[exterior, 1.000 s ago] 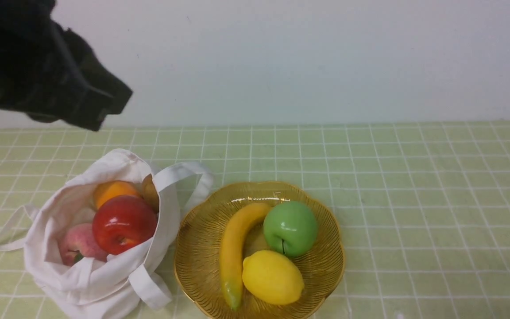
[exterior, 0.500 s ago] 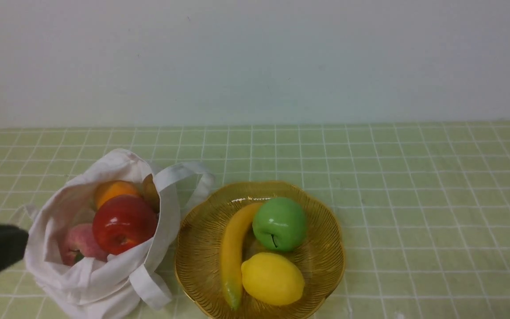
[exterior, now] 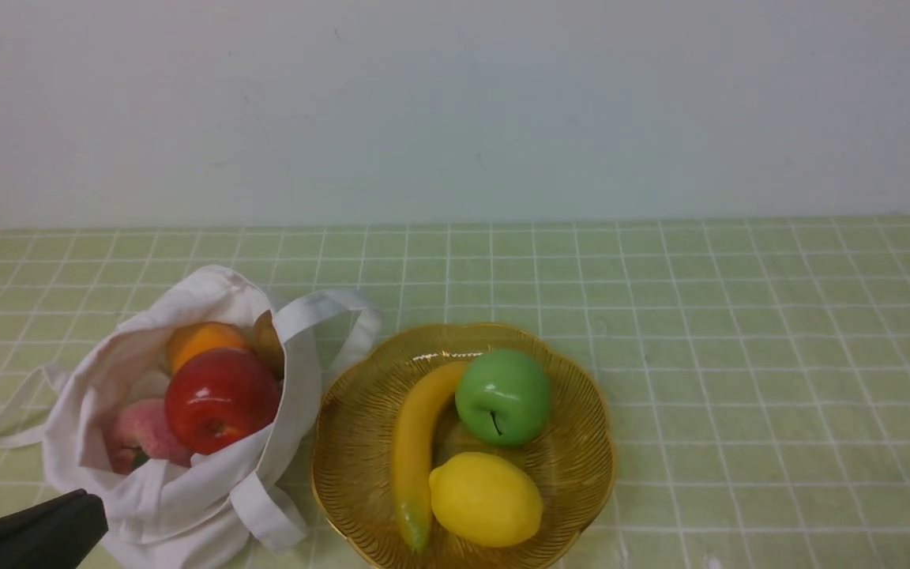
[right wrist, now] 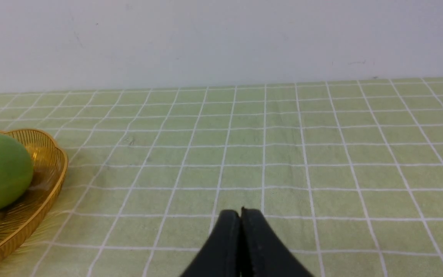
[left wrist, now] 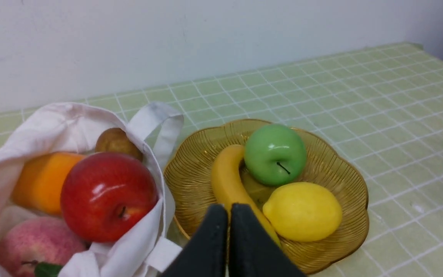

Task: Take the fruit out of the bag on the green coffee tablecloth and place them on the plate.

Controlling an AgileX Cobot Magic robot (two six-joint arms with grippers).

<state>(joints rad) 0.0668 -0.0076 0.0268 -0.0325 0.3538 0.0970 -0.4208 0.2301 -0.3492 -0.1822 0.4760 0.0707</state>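
I've got the red apple [exterior: 222,399], the orange [exterior: 201,340], the pink peach [exterior: 143,431] and a brownish fruit [exterior: 269,341] sitting in the open bag [exterior: 155,506], at the left of the green tablecloth [exterior: 739,356]. Just beside it, the plate [exterior: 585,474] carries the banana [exterior: 415,442], a green apple [exterior: 502,395] and a lemon [exterior: 486,498]. My left tool [left wrist: 227,209] hangs near the bag, tips pressed together, empty. My right tool [right wrist: 240,213] is closed too, over cloth right of the plate.

The left gripper [left wrist: 228,208] is closed, its two black fingers [left wrist: 214,234] pressed flat together. A black bit of the left arm [exterior: 32,537] pokes in low at the front view's corner. The right gripper [right wrist: 240,212] is closed too, tips touching.
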